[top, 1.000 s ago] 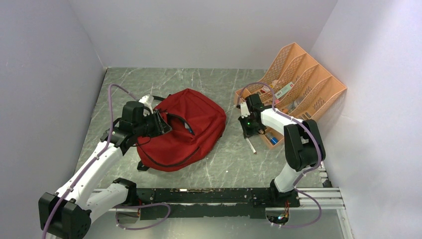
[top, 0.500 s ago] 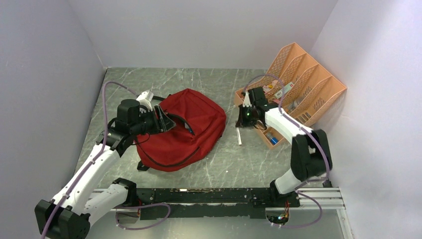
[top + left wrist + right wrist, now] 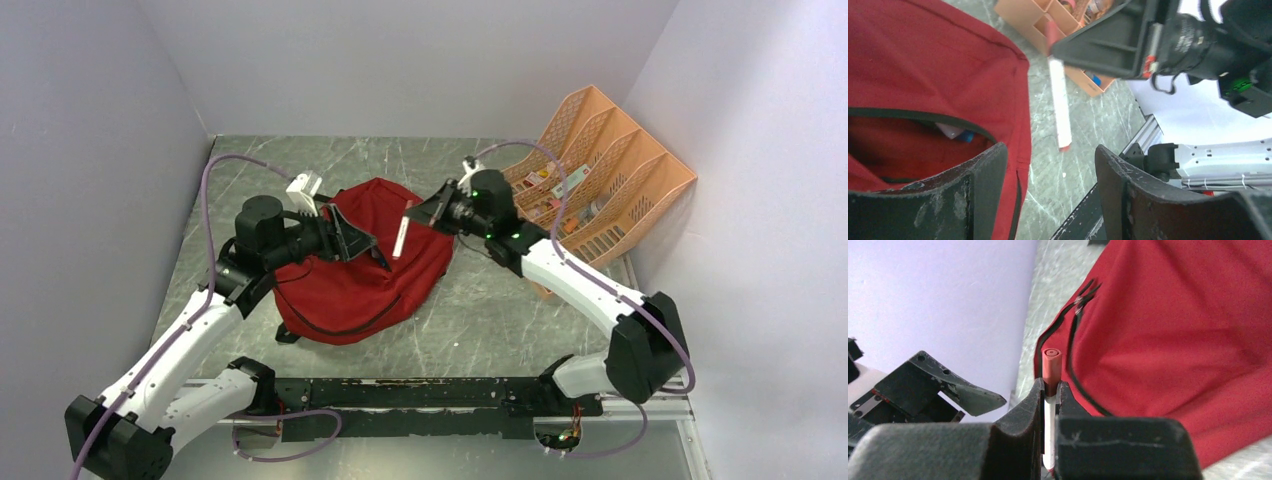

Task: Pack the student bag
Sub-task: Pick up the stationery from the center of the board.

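Grey tabletop, peach organiser behind; right fingers pinch marker above student bag; left fingers wide.

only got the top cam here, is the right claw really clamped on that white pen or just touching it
Observer: Clamped. The right wrist view shows the right claw shut on the white pen at its red-capped end.
Operator: bag open?
Observer: Yes, the left wrist view shows the student bag with its mouth open and a white and blue item inside.
Operator: left claw?
Observer: The left claw is open, fingers wide apart, gripping nothing.
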Controlling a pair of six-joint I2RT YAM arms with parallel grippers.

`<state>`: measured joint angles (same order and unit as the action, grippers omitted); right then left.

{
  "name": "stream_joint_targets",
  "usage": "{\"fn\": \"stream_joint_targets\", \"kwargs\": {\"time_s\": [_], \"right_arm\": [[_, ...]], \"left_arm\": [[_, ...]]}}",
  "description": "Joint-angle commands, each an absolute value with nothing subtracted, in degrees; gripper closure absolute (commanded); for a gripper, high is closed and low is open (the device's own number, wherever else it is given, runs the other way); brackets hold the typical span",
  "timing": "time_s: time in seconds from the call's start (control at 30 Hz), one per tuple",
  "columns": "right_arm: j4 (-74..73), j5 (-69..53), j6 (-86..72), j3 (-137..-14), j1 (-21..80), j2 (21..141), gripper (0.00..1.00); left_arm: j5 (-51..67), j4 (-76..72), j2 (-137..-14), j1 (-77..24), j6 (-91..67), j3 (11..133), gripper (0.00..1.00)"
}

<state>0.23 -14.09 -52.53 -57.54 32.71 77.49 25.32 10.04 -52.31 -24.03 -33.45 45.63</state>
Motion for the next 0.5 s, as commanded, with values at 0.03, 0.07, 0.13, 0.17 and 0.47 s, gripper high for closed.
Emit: {"fn": "stream_joint_targets", "kwargs": {"time_s": [0.03, 0.07, 0.13, 0.17, 0.47], "right_arm": [[8.7, -10.9, -62.4, -59.2, 38.4, 81.1, 1.00], [9.2, -11.2, -62.6, -59.6, 38.9, 81.6, 1.00], [9.7, -11.9, -62.6, -60.3, 39.7, 82.4, 1.00], [10.0, -12.4, -62.8, -60.5, 39.8, 82.7, 1.00], [11.4, -15.9, -62.8, -62.0, 40.1, 83.7, 1.00]], "left_arm": [[25.0, 5.4, -53.5, -27.6, -32.6, 48.4, 0.33], [24.4, 6.2, -53.9, -27.9, -32.0, 48.5, 0.34], [23.5, 7.3, -54.7, -28.4, -31.3, 48.2, 0.36], [23.4, 7.5, -54.9, -28.4, -31.1, 48.0, 0.36], [23.1, 7.1, -56.4, -29.2, -30.9, 46.7, 0.42]]}}
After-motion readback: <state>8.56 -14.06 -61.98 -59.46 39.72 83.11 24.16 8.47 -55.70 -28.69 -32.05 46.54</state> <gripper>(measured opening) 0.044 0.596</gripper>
